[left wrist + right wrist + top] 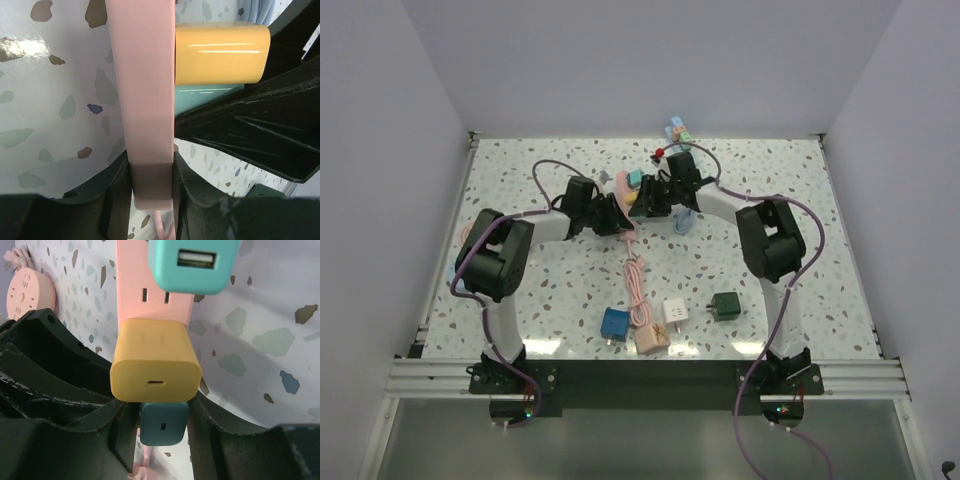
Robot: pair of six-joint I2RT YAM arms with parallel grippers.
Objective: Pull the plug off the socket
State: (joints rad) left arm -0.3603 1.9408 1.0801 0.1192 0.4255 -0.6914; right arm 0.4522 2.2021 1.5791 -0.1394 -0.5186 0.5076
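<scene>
Left of the far end of the pink power strip point(623, 195), a round pink socket unit point(30, 295), lying flat on the speckled desk point(800, 200). Just left of the strip, the left gripper point(610, 213), clenched on the strip's cable end, with a dark finger point(112, 195) pressed against each long side. On the strip's face, three chargers in a row. Farthest from the cable end, a light teal charger point(192, 265) with a USB port. In the middle, the yellow charger point(155, 360), plugged in and seated against the strip. Nearest the cable end, a darker teal charger point(164, 422), touching the yellow one. Just right of the strip, the right gripper point(658, 197), reaching across with its fingers point(225, 430) flanking the darker teal charger. Jaws narrowed around it, though cannot tell whether pinching the teal body or standing just short of it. Beyond the strip toward the desk's far edge, a small cluster of coloured blocks point(677, 132). On the near side of the strip, along its pink cable point(636, 275) and well apart from both grippers: a blue adapter point(614, 325), the cable's peach plug point(650, 338), a white adapter point(675, 313) touching that plug, and farthest right a dark green adapter point(725, 305).
</scene>
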